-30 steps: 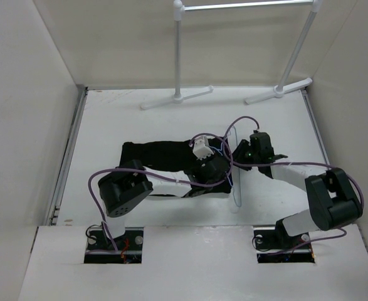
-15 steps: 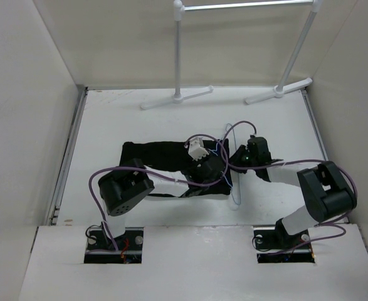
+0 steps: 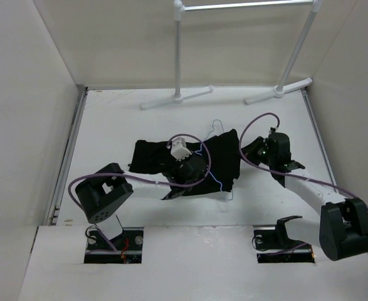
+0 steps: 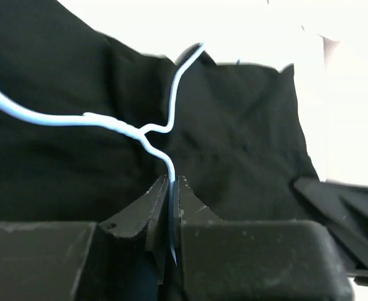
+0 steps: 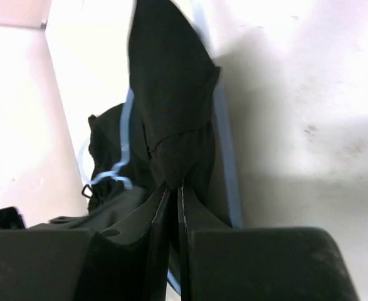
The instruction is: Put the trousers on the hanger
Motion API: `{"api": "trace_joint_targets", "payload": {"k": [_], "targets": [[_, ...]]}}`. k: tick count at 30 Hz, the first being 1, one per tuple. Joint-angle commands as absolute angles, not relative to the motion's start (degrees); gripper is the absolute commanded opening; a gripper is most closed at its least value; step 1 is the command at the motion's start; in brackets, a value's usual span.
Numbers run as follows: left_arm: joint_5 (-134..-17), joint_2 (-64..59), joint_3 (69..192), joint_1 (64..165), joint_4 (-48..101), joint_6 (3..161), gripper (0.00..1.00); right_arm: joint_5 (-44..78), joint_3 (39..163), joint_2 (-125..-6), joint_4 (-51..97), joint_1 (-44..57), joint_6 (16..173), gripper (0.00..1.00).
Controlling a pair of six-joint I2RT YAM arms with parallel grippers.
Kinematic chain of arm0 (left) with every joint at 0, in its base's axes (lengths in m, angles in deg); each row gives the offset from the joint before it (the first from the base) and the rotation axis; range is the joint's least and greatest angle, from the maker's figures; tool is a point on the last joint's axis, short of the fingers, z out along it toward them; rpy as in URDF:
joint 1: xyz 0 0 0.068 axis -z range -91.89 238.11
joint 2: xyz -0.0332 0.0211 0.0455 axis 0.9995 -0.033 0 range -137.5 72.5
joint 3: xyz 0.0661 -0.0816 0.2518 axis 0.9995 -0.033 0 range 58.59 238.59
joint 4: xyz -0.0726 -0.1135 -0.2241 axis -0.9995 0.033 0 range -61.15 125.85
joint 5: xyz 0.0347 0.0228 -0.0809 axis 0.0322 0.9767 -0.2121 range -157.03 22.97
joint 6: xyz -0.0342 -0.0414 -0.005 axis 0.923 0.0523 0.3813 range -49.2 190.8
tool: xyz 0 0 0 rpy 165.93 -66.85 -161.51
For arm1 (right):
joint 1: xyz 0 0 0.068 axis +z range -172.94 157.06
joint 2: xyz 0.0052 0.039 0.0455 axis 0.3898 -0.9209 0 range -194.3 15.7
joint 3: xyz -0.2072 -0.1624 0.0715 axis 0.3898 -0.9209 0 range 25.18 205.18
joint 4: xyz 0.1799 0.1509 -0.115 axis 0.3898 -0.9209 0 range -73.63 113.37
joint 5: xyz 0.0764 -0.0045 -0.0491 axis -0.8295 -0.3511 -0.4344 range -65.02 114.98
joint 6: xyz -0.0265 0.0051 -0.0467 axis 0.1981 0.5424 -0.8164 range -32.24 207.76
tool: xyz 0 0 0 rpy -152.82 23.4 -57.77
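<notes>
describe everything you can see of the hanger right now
The hanger is thin, pale blue-white wire with a twisted neck below a small hook. The left pincer is shut on the wire just beside that twist. The hanger lies against the black trousers, one shoulder end poking past their far edge, a stretch of frame showing at their near edge.

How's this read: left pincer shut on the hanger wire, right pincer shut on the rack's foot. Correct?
Not quite. The right pincer is shut on a fold of the trousers instead; the right wrist view shows it. The left pincer is shut on the hanger wire, as stated.
</notes>
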State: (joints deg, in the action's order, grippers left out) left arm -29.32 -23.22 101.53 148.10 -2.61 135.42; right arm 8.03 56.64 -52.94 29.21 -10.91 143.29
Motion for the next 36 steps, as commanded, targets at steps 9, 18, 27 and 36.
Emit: {"api": "trace_joint_targets", "payload": {"k": [9,18,27,36], "targets": [[-34.0,-8.7,91.8,141.8,3.0,122.5,0.04,10.9,59.8,-51.0,22.6,-19.9,139.5,0.13],[-39.3,-12.7,92.8,141.7,5.1,115.3,0.04,11.4,67.7,-56.4,20.8,-21.4,138.9,0.13],[-33.4,-4.3,93.5,138.7,10.2,115.1,0.04,16.1,66.4,-58.1,15.8,-23.4,137.1,0.16],[-34.2,-5.3,98.8,141.6,10.7,115.2,0.04,16.9,67.1,-61.5,16.3,-22.5,137.1,0.21]]}}
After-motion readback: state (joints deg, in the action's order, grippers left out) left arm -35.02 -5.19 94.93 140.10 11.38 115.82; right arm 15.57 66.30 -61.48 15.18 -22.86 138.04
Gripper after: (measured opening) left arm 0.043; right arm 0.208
